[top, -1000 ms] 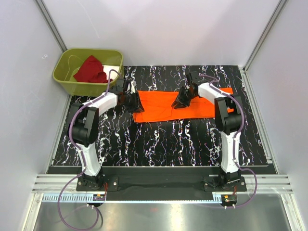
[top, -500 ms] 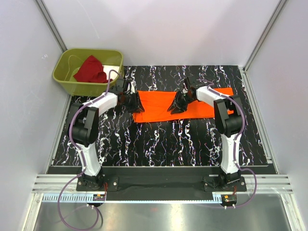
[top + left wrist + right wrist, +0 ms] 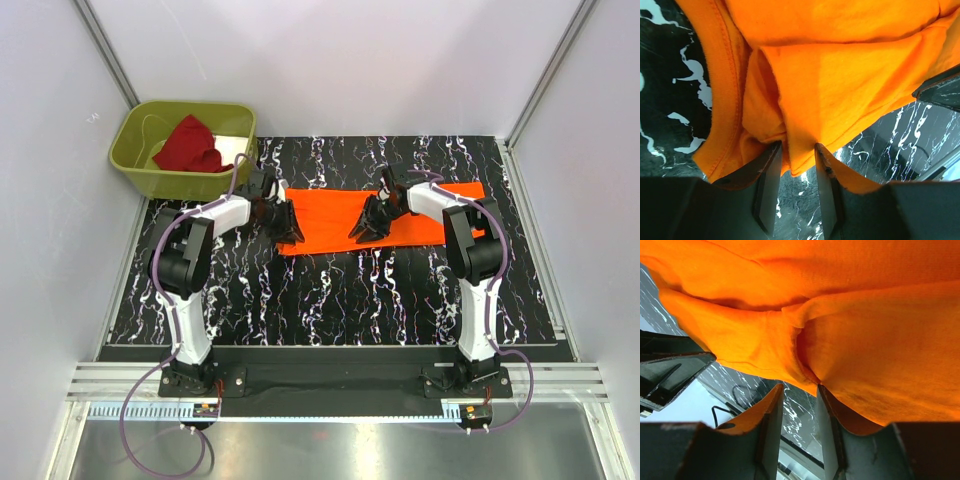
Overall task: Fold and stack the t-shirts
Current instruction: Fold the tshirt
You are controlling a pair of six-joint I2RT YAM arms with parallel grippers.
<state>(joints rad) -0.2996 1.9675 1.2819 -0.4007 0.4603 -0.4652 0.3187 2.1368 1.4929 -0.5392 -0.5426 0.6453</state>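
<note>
From above: the orange shirt [image 3: 325,213] lies in a long band across the far half of the table [image 3: 330,290]. The left pincer [image 3: 285,225] is at its left end and the right pincer [image 3: 362,228] is on its middle. The red shirt [image 3: 188,145] sits crumpled in the bin [image 3: 135,165], off the far-left corner.

Left wrist: the left pincer [image 3: 797,149] is still open around a fold of the orange shirt [image 3: 840,75], cloth hanging between its fingers [image 3: 767,185].

Right wrist: the orange shirt [image 3: 880,350] puckers right at the tips of the right pincer [image 3: 798,387]. Nipped or only touching? Cannot tell.
</note>
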